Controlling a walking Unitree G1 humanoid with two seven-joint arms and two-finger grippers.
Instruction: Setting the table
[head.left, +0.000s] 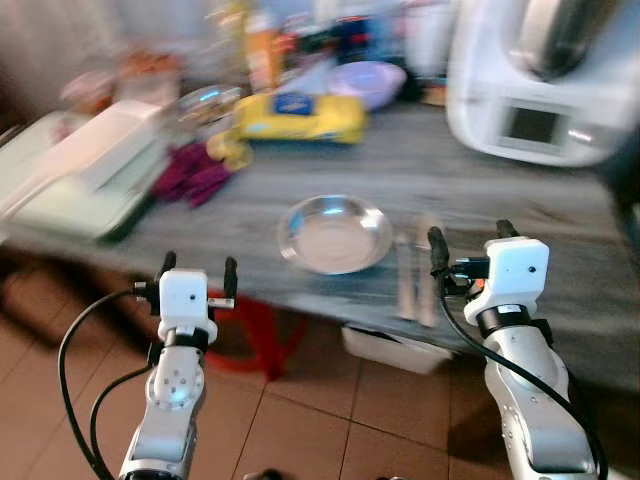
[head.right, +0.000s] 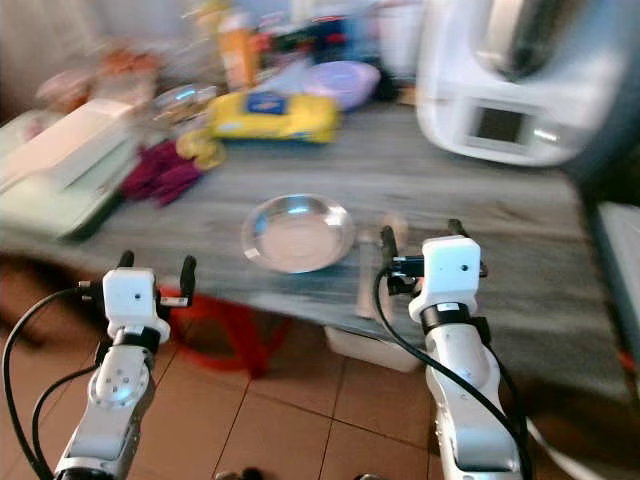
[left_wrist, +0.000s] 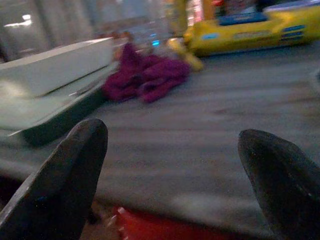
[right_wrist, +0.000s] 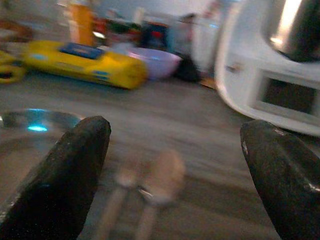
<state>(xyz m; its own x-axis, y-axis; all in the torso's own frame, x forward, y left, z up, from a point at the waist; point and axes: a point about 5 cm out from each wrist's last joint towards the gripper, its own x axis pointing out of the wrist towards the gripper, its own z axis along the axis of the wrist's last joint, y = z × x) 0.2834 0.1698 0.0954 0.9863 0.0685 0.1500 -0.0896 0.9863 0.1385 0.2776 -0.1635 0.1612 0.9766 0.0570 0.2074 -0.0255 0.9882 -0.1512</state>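
Near edge of counter (head.left: 500, 200): metal plate (head.left: 335, 233) is sitting flat, with the cutlery pair (head.left: 416, 275) lying just beside it on its right, handles pointing toward the robot. Looks like a spoon plus one more piece; blur is hiding which.
Right gripper (head.left: 468, 240): hovering at the near edge, just right of the cutlery, fingers spread wide and carrying nothing. In the right wrist view the cutlery (right_wrist: 145, 190) is lying between the two fingers (right_wrist: 65, 170).
Left gripper (head.left: 198, 270): hanging off the near edge, left of the plate, fingers wide apart, nothing in them.
Far side: yellow pack (head.left: 300, 117), purple cloth (head.left: 190, 172), lilac bowl (head.left: 368, 82), white appliance (head.left: 540, 80); well apart from the plate.
Step, my read: place setting is looking laid out, plate and cutlery both down; the robot is either lining up to nudge the cutlery or finishing here.
Next move: if adjusting, right gripper is needing to drop low and square over the handles, closing gently. Thin flat metal on a flat counter is hard to pinch.
Caveat: head views are motion-blurred, so alignment is uncertain.
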